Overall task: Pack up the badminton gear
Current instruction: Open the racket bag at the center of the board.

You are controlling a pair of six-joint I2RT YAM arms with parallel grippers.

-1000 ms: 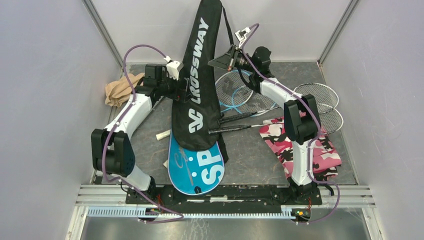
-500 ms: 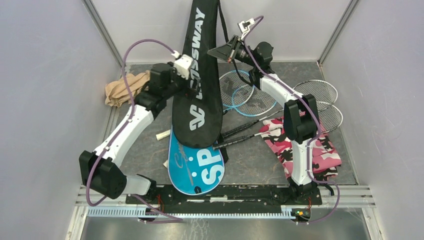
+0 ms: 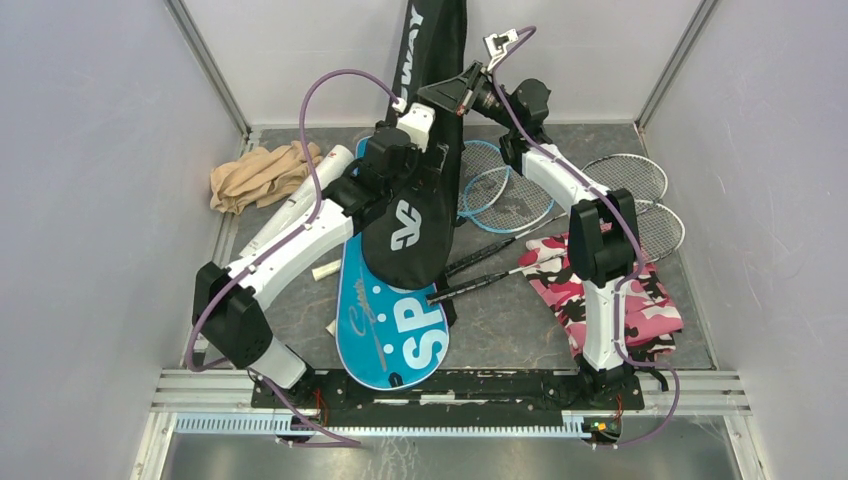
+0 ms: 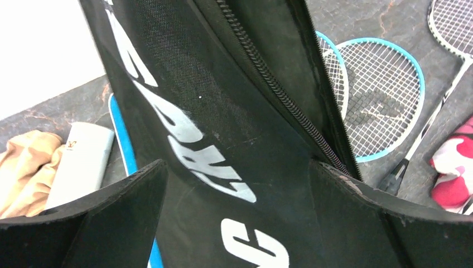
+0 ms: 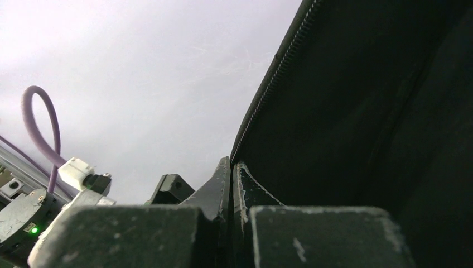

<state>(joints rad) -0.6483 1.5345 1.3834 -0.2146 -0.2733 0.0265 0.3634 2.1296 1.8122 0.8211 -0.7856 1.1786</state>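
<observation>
Jaws, top cam: R gripper (image 3: 437, 97) pinches the zip edge of the black CROSSWAY cover (image 3: 408, 225), which I see standing tall over the blue SPORT cover (image 3: 395, 340); L gripper (image 3: 418, 165) sits against its face. L wrist cam: fingers (image 4: 111, 206) spread wide astride the cover, blue racket (image 4: 379, 106) beyond. R wrist cam: fingertips (image 5: 217, 184) pressed together at the zip.
</observation>
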